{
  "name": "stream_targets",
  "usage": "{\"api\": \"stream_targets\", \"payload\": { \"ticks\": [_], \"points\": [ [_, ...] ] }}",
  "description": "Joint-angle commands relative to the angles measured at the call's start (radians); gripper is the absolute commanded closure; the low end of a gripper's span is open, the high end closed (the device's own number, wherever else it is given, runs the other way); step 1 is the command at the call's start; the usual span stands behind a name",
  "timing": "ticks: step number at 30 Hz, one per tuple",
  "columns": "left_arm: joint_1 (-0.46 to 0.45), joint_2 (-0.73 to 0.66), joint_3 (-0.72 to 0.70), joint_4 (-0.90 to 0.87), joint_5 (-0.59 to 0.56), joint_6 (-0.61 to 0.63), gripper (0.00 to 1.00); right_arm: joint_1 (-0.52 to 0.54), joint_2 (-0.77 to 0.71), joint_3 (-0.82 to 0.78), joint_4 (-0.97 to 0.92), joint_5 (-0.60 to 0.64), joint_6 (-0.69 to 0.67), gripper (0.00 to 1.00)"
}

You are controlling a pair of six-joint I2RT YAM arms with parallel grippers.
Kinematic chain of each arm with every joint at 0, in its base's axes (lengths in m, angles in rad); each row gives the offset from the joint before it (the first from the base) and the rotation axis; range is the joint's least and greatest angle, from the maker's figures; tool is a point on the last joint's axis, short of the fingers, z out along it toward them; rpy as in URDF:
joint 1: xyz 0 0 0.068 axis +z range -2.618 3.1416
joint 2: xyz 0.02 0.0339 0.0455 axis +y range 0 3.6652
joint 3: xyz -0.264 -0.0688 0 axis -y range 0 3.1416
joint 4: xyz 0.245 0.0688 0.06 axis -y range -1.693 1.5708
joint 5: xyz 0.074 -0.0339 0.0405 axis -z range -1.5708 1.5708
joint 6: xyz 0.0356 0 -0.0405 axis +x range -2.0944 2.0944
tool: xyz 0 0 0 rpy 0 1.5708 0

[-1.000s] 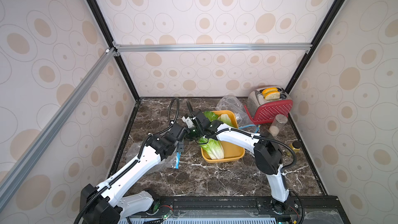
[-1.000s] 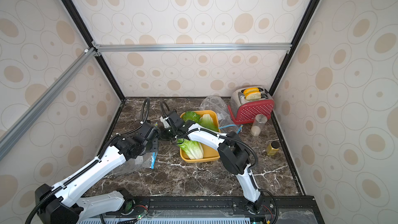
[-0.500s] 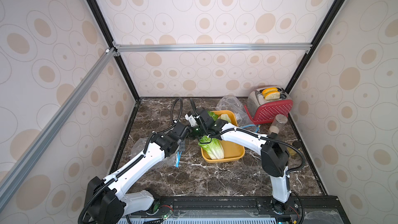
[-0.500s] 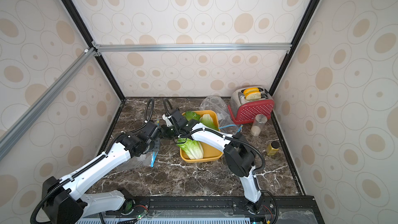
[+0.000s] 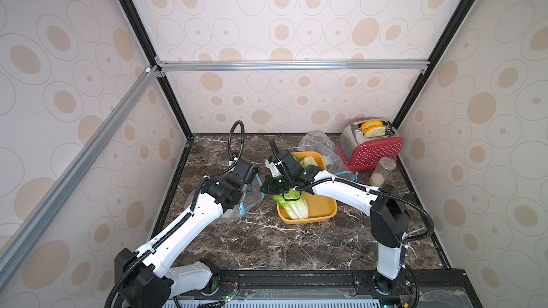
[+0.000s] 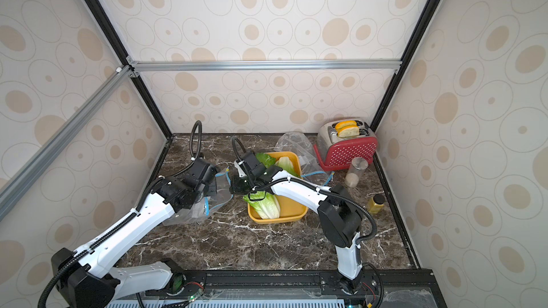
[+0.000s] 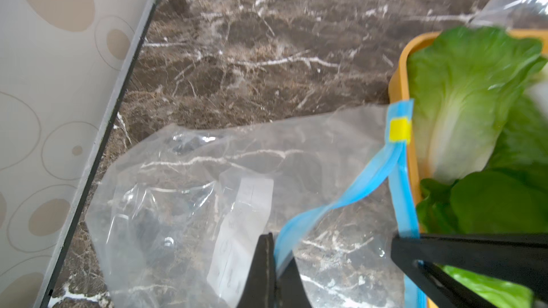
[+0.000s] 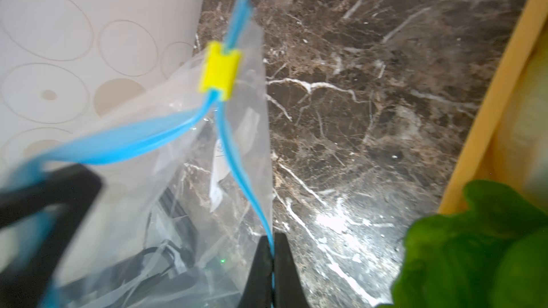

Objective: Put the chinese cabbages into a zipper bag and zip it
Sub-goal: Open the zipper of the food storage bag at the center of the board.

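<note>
In both top views the chinese cabbages (image 5: 292, 206) lay in the yellow tray (image 5: 322, 206), just beside the zipper bag (image 6: 218, 192). Left wrist view: the left gripper (image 7: 269, 262) was clamped tight on the bag's blue strip (image 7: 341, 200). Right wrist view: the right gripper (image 8: 272, 257) pinched the opposite strip.

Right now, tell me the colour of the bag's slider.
The slider is yellow, clearest in the right wrist view.

The dark marble bench (image 5: 267, 241) is being occupied by a yellow tray (image 5: 322, 206), a zipper bag (image 6: 192, 213), a crumpled clear bag (image 5: 316, 143), a red toaster (image 5: 376, 152), a glass jar (image 5: 381, 171) and a small yellow bottle (image 6: 376, 203).
</note>
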Motion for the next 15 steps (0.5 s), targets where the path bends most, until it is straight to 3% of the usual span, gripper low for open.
{"api": "stream_targets", "payload": {
  "ticks": [1,4,8,10,15],
  "points": [
    [0.007,-0.026,0.06,-0.002,-0.072,0.001,1.0,-0.014,-0.018,-0.01,-0.062,0.055,-0.02,1.0],
    [0.008,-0.01,0.058,-0.007,-0.053,0.007,1.0,-0.013,-0.021,0.012,-0.079,0.056,-0.037,1.0],
    [0.007,-0.017,0.024,0.044,-0.004,0.025,1.0,-0.013,-0.054,0.021,-0.073,0.033,-0.06,0.92],
    [0.007,-0.006,0.032,0.044,0.018,0.047,1.0,-0.013,-0.069,0.034,-0.087,0.016,-0.088,0.85],
    [0.007,0.017,0.048,0.028,0.064,0.077,1.0,-0.025,-0.128,0.075,-0.197,-0.027,-0.19,0.56]
  ]
}}
